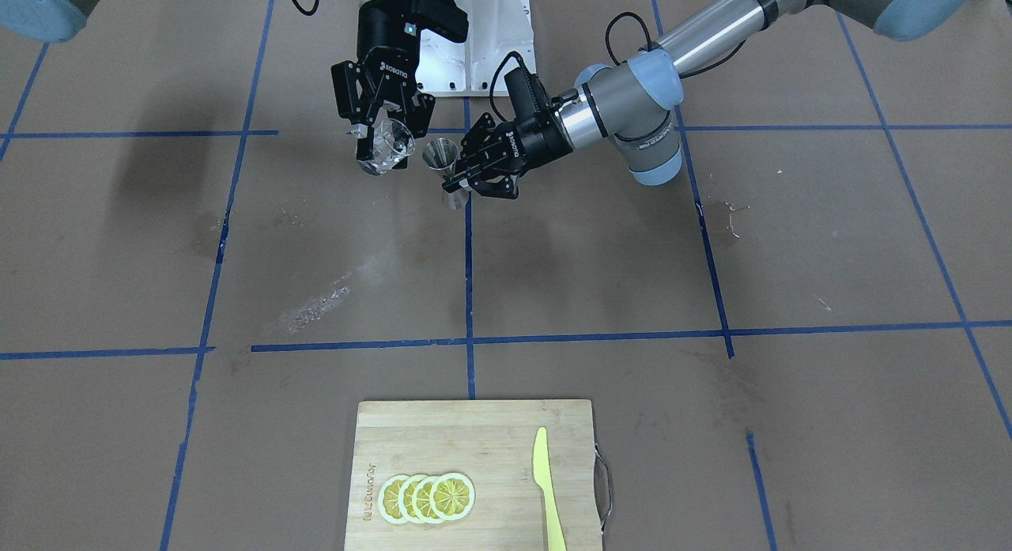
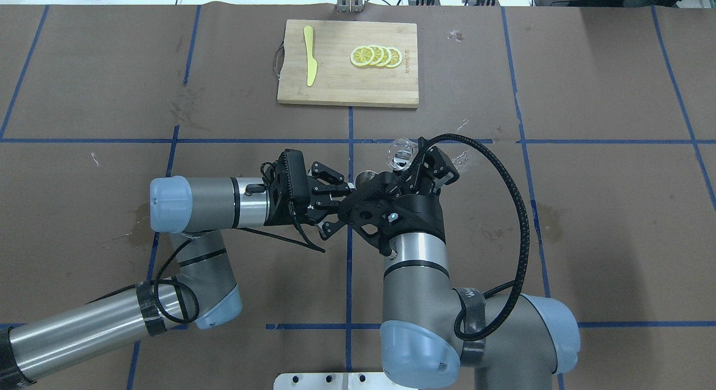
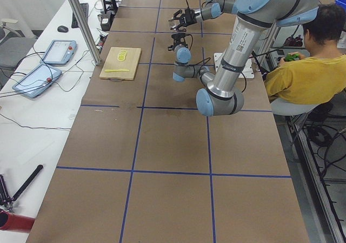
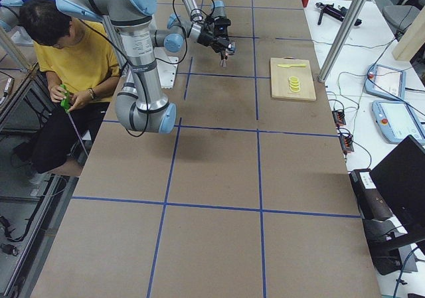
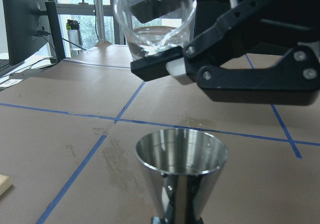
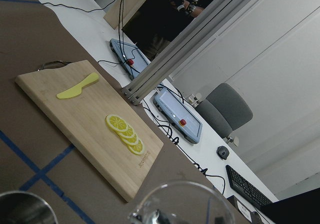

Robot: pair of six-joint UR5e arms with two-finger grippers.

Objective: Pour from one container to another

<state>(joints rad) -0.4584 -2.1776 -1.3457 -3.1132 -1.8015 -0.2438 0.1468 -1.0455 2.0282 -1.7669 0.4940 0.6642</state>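
Overhead exterior view, middle of the counter (image 2: 112,71), somewhat nearer the robot's edge than the far edge: both tools close together, arms angled toward each other.

Right tool (image 1: 385,140): clamps the clear glass cup (image 1: 383,160) by its wall, one finger on each side. Holds it in the air, tilted, rim leaning toward the jigger. Cup, left wrist view: seems to carry a little clear liquid near the bottom.

Left tool (image 1: 468,181): reaches in sideways and clamps the steel jigger (image 1: 440,154) at its narrow waist. Holds it upright, open upper cone facing up. The lower cone hangs clear of the counter.

Left wrist view: cup higher than the jigger's mouth and just beside it, apart from it, not touching.

Middle of the far edge, well apart from both tools: wooden cutting board (image 2: 347,90). On it, a yellow knife (image 2: 309,62) toward the handle end and a row of overlapping lemon slices (image 2: 376,56) toward the other end.
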